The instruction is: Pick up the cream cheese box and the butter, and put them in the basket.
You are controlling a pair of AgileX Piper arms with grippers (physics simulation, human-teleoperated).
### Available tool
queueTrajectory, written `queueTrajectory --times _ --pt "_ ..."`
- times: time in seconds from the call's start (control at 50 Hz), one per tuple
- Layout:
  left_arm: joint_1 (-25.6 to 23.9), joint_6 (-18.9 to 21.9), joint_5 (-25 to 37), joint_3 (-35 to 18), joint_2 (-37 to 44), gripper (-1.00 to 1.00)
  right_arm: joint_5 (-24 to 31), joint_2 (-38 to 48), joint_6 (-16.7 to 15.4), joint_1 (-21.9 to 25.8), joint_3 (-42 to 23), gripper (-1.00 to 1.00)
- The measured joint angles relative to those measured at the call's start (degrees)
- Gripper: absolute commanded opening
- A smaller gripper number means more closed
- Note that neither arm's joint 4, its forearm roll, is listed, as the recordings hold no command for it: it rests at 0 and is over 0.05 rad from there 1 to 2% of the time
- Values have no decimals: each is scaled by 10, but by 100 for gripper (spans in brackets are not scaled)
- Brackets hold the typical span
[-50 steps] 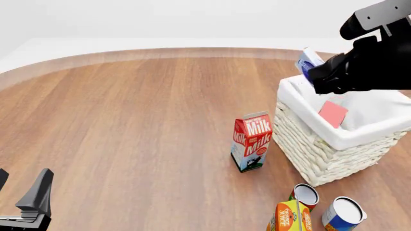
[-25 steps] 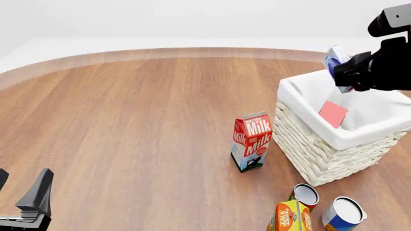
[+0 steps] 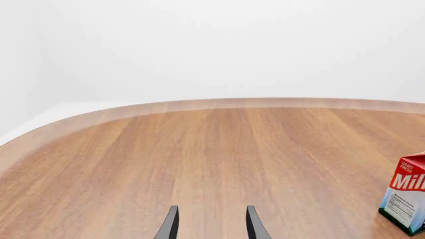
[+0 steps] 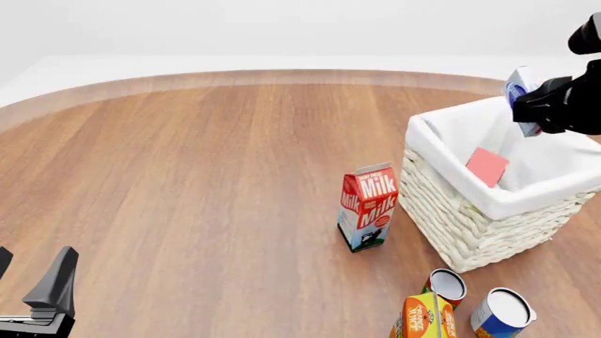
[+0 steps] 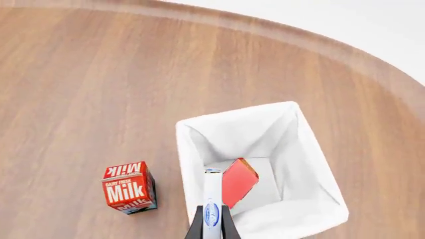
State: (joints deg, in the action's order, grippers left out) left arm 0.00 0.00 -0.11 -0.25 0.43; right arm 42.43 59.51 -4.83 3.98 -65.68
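- Milk carton (image 3: 406, 199) is the only object in the left wrist view, standing on bare wood off to one side. The left gripper (image 3: 210, 223) shows two dark fingers spread with nothing between them, idle and well apart from the basket, which does not appear here at all. No risk from this arm as it stands.

- From the front, the basket (image 4: 465, 222) sits just beside the milk carton, and the butter (image 4: 488, 167) leans inside it against the liner. The right gripper (image 4: 554, 105) hangs above the basket's far rim, clenched on the cream cheese box (image 4: 521, 88), of which only a white-and-blue corner shows. My worry is that from this angle the box looks closer to the far rim than to the middle; if it is let go there, it could strike the folded cloth and tip out onto the table beyond.

- The right wrist view looks straight down into the basket. The cream cheese box is pinched edge-on between the closed fingers, and from here it lines up with the near wall of the basket rather than the open floor. The butter lies on a slant below and beside it. A drop could land the box on the tilted butter and leave it propped against the wall, or clip the rim. A loose grip on so thin an edge could also let it slip early.
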Motion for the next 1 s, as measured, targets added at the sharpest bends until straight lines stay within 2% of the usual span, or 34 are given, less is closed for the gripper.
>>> queueTrajectory --times 0.54,1.0 --pt "0 0 0 0 0 100 -57 24 24 -50 30 -100" --pt "0 0 0 0 0 100 -74 19 32 -76 59 -100"
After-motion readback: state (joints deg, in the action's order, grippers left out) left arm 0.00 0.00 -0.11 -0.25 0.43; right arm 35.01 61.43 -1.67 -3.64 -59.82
